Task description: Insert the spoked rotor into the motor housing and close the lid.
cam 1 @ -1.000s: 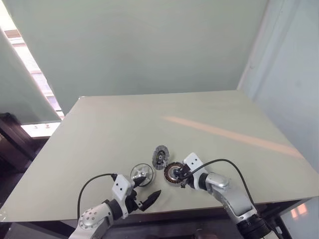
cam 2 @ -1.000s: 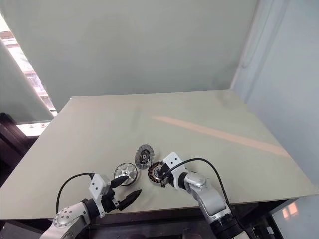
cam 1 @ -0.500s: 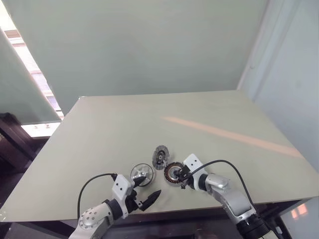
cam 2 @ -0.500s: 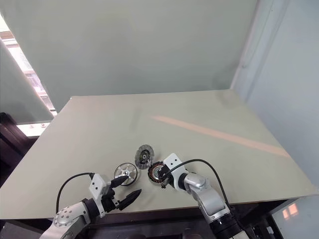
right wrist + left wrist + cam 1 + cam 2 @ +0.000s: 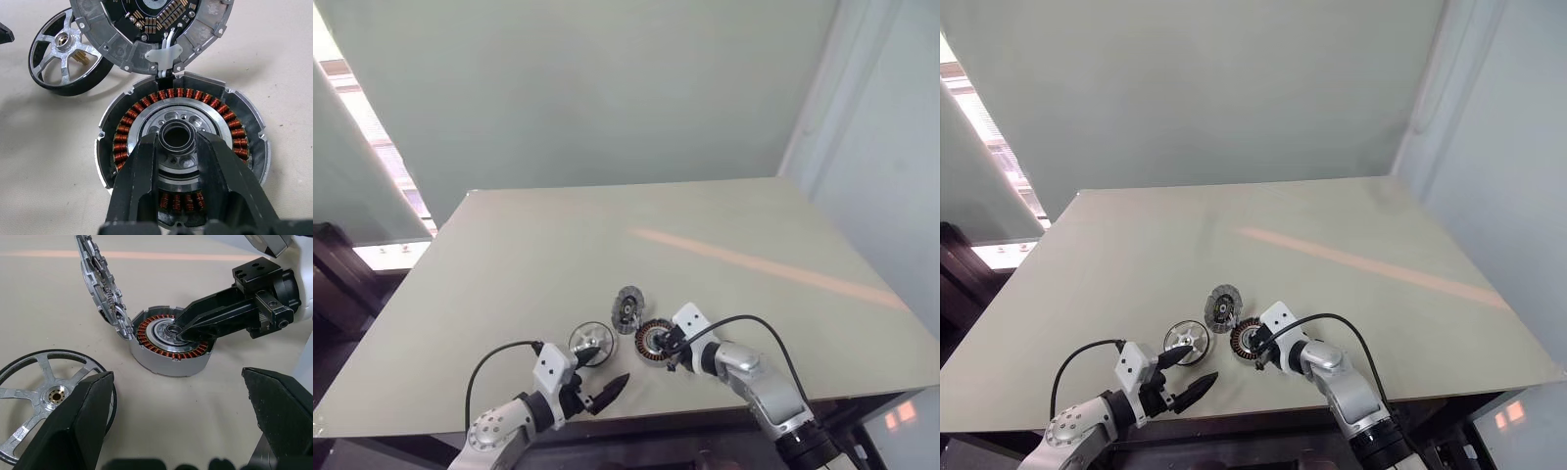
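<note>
The far and right parts of the table (image 5: pixel 724 215) are lying open. Near the front edge, the spoked rotor (image 5: pixel 591 342), lid (image 5: pixel 627 307) and motor housing (image 5: pixel 653 340) are crowding together, with the right hand (image 5: pixel 667 346) blocking the housing's centre.

Right wrist view: my right gripper (image 5: pixel 178 147) fingers cover the near windings of the motor housing (image 5: pixel 181 122). Lid (image 5: pixel 151 29) cut off by the frame edge, spoked rotor (image 5: pixel 44 401) likewise in left wrist view. From the head, too small to read.
</note>
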`<act>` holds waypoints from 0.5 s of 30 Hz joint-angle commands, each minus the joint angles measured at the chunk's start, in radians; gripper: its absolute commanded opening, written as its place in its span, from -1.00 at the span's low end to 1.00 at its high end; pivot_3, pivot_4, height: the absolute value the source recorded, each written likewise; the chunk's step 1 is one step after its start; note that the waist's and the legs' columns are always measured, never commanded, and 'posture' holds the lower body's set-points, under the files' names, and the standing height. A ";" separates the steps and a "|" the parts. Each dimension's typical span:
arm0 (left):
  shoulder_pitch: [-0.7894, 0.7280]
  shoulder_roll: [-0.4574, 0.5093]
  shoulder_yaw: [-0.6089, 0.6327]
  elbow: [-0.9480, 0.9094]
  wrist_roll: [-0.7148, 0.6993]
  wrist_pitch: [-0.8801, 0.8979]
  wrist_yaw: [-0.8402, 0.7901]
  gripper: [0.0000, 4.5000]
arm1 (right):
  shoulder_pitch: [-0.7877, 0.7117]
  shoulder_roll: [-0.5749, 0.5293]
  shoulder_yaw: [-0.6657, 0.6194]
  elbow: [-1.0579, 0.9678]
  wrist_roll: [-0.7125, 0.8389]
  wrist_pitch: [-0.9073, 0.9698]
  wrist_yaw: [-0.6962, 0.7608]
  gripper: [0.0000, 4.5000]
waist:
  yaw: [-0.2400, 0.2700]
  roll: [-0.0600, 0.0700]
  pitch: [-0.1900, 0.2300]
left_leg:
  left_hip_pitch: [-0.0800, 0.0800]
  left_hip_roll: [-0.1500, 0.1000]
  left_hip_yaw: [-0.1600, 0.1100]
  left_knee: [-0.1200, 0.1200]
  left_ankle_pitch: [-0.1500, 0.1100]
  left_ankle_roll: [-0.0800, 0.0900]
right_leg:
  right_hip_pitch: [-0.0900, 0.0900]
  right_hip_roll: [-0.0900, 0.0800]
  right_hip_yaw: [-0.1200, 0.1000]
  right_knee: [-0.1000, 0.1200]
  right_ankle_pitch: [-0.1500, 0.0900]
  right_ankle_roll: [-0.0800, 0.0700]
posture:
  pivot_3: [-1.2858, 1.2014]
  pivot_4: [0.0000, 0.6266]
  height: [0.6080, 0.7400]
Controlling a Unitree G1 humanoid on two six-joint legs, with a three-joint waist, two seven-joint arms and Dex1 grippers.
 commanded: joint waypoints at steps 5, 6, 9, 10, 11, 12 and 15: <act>-0.008 0.003 0.009 -0.018 0.006 -0.019 -0.002 1.00 | -0.019 0.004 -0.016 0.005 -0.012 -0.010 -0.015 -0.65 | 0.000 0.000 0.000 | 0.000 0.000 0.000 0.000 0.000 0.000 | 0.000 0.000 0.000 0.000 0.000 0.000 | 0.03 -1.00 1.00; -0.008 0.003 0.008 -0.017 0.006 -0.019 -0.003 1.00 | -0.019 0.004 -0.017 0.005 -0.013 -0.009 -0.016 -0.65 | 0.000 0.000 0.000 | 0.000 0.000 0.000 0.000 0.000 0.000 | 0.000 0.000 0.000 0.000 0.000 0.000 | 0.03 -1.00 1.00; -0.009 0.003 0.007 -0.016 0.006 -0.019 -0.004 1.00 | -0.019 0.004 -0.019 0.004 -0.013 -0.007 -0.018 -0.65 | 0.000 0.000 0.000 | 0.000 0.000 0.000 0.000 0.000 0.000 | 0.000 0.000 0.000 0.000 0.000 0.000 | 0.03 -1.00 1.00; -0.010 0.003 0.007 -0.015 0.006 -0.020 -0.004 1.00 | -0.019 0.004 -0.019 0.003 -0.013 -0.006 -0.019 -0.65 | 0.000 0.000 0.000 | 0.000 0.000 0.000 0.000 0.000 0.000 | 0.000 0.000 0.000 0.000 0.000 0.000 | 0.03 -1.00 1.00; -0.010 0.003 0.006 -0.015 0.006 -0.020 -0.004 1.00 | -0.019 0.004 -0.019 0.002 -0.013 -0.005 -0.019 -0.65 | 0.000 0.000 0.000 | 0.000 0.000 0.000 0.000 0.000 0.000 | 0.000 0.000 0.000 0.000 0.000 0.000 | 0.03 -1.00 1.00; -0.011 0.003 0.006 -0.014 0.006 -0.020 -0.005 1.00 | -0.018 0.003 -0.019 0.002 -0.013 -0.003 -0.019 -0.65 | 0.000 0.000 0.000 | 0.000 0.000 0.000 0.000 0.000 0.000 | 0.000 0.000 0.000 0.000 0.000 0.000 | 0.03 -1.00 1.00; -0.012 0.002 0.005 -0.013 0.007 -0.020 -0.005 1.00 | -0.016 -0.001 -0.019 -0.005 -0.013 0.004 -0.018 -0.65 | 0.000 0.000 0.000 | 0.000 0.000 0.000 0.000 0.000 0.000 | 0.000 0.000 0.000 0.000 0.000 0.000 | 0.03 -1.00 1.00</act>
